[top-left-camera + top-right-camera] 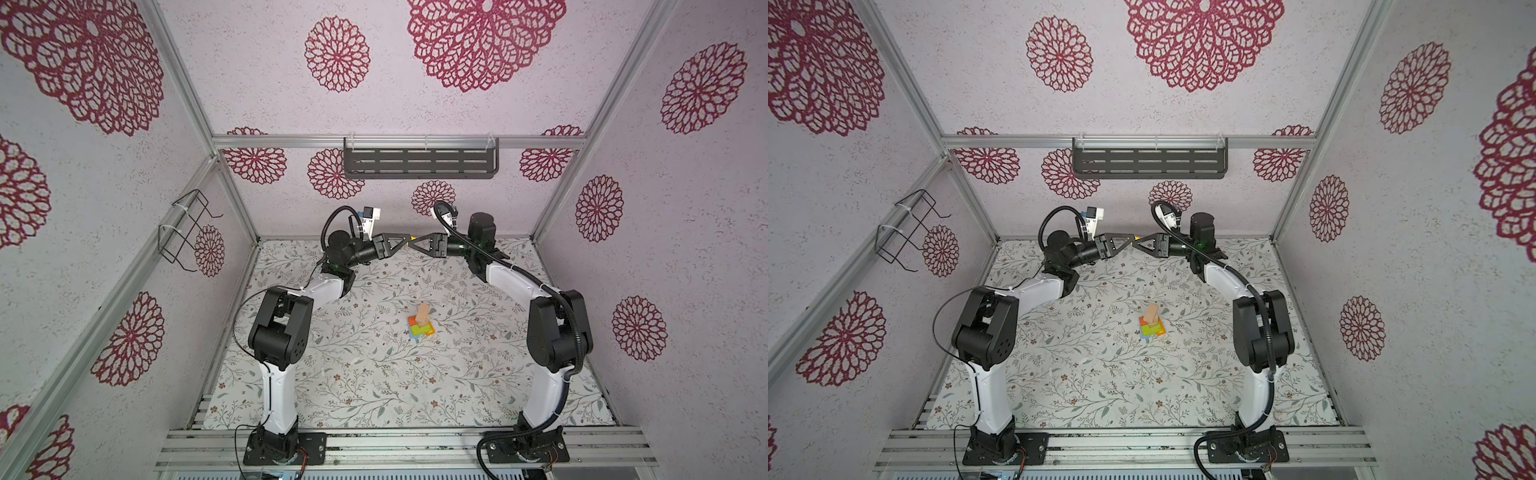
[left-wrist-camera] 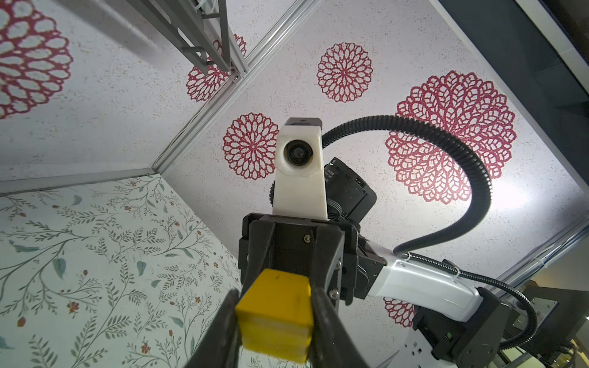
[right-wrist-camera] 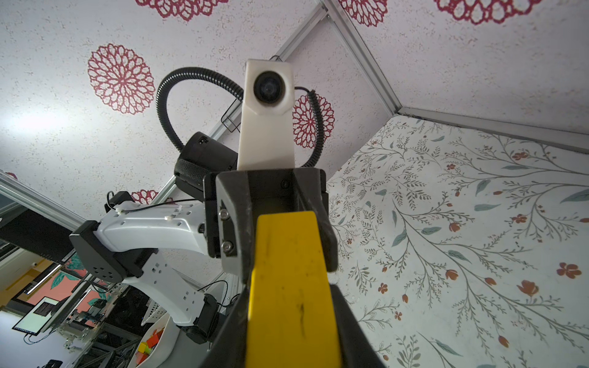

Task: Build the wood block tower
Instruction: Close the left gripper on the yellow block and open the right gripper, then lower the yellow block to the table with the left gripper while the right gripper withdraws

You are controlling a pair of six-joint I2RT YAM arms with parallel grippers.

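The light is bright and soft all over, and shadows are faint. In both top views the yellow block (image 1: 411, 240) is tiny, and far out from it, near the picture edges, the metal bars (image 1: 183, 83) still look straight. In the left wrist view the block is very close and its near end looks fuzzy. A white glare spot (image 2: 510, 197) shines on the wall (image 2: 414, 47) behind it. In the right wrist view the block is blurry too, with another glare spot (image 3: 35, 122) on the wall beyond it.
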